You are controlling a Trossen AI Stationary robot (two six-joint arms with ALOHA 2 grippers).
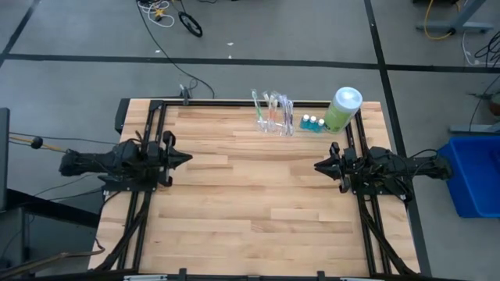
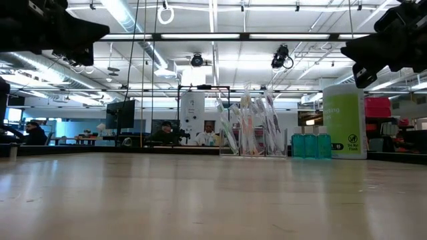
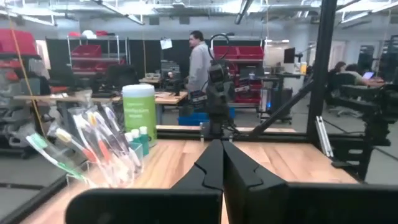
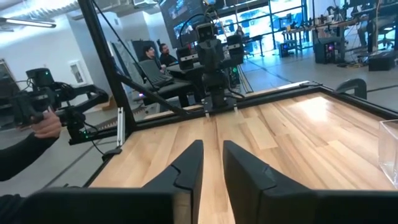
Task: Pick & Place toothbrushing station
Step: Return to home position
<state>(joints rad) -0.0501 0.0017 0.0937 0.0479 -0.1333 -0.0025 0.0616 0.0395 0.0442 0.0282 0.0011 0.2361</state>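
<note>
The toothbrushing station [image 1: 273, 115] is a low see-through rack that holds several slim toothbrushes upright. It stands on its base at the table's far edge, right of the middle. It also shows in the low view [image 2: 250, 130] and the left wrist view [image 3: 93, 155]. My left gripper [image 1: 187, 158] is shut and empty at the table's left side, above the wood and pointing right. My right gripper [image 1: 319, 165] hovers at the right side, pointing left, its fingers a narrow gap apart [image 4: 211, 152] and empty. Both are well short of the rack.
A big light-green bottle with a white cap [image 1: 342, 109] stands right of the rack, with small white-capped teal bottles [image 1: 312, 123] between them. Black frame rails [image 1: 148, 195] run along the table's left and right sides. People sit and stand in the room beyond.
</note>
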